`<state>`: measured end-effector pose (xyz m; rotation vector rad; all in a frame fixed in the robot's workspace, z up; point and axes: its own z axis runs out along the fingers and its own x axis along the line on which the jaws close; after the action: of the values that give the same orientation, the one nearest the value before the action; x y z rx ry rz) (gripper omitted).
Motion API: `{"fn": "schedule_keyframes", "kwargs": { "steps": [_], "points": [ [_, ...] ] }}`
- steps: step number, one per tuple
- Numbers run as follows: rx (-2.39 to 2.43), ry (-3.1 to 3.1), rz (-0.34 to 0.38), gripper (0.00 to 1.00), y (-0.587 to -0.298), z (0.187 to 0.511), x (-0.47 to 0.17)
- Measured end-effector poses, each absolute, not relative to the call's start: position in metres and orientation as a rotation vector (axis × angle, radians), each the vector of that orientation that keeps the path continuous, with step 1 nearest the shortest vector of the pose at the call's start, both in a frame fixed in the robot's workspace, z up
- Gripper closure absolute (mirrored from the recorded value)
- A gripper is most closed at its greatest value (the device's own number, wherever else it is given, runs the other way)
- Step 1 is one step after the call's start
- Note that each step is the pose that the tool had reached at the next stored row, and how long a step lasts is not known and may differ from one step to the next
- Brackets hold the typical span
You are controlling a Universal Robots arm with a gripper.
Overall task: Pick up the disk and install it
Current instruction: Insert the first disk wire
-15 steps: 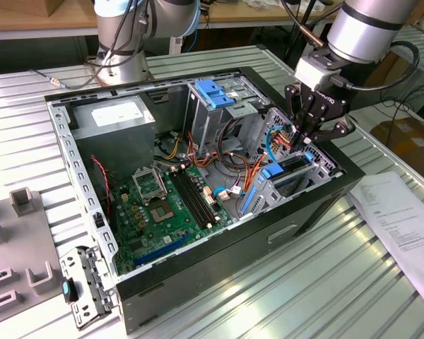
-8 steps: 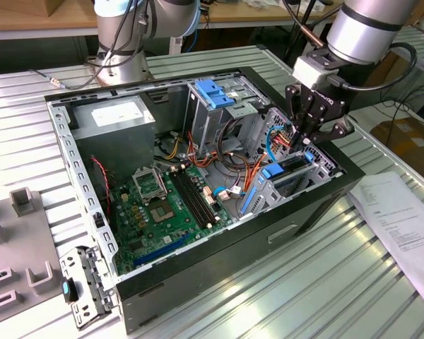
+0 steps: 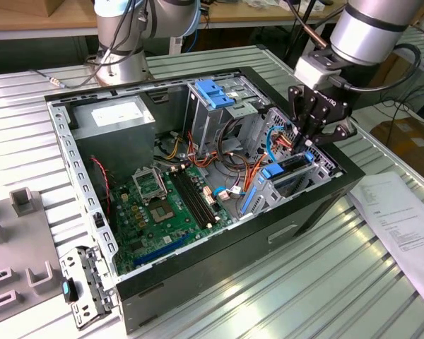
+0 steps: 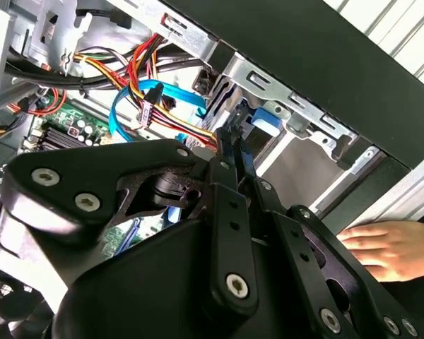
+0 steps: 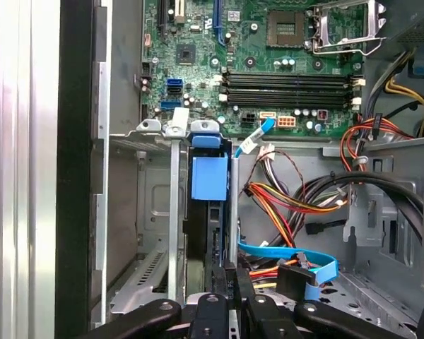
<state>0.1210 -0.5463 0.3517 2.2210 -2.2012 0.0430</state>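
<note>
One arm hangs over an open computer case (image 3: 198, 282) lying on a slatted metal table (image 3: 325, 296), its black gripper (image 3: 307, 145) lowered at the corner nearest the exterior view's right. The fingers are pressed together on the end of the disk (image 3: 290, 169), which stands on edge in a metal drive bay (image 3: 318, 176) just inside the case wall. In the first wrist view the disk (image 5: 208, 212) runs away from the gripper (image 5: 230, 279) as a dark slab between two upright bay rails, with its blue tab (image 5: 208, 176) at the far end towards the motherboard (image 5: 268, 63). In the second wrist view the fingers (image 4: 233, 152) pinch the blue-edged end beside the bay's bright bracket (image 4: 283, 92).

Red, yellow and orange wires (image 3: 251, 169) and a light blue flat cable (image 5: 297, 254) lie loose beside the bay. A larger blue bracket (image 3: 215, 92) tops the tall cage (image 3: 212, 120) behind. A power supply (image 3: 116, 120) sits in the far corner, on the exterior view's left. A hand (image 4: 389, 247) rests outside the case in the second wrist view. A printed sheet (image 3: 403, 226) lies on the table on the exterior view's right, and a grey fixture (image 3: 14, 247) stands on its left.
</note>
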Motion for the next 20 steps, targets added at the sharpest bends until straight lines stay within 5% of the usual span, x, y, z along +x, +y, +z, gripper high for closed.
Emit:
{"fn": "schedule_keyframes", "kwargs": {
  "steps": [20],
  "points": [
    [2.211, -2.221, 0.032, 0.84, -0.5550, 0.3469, 0.1193]
  ]
}}
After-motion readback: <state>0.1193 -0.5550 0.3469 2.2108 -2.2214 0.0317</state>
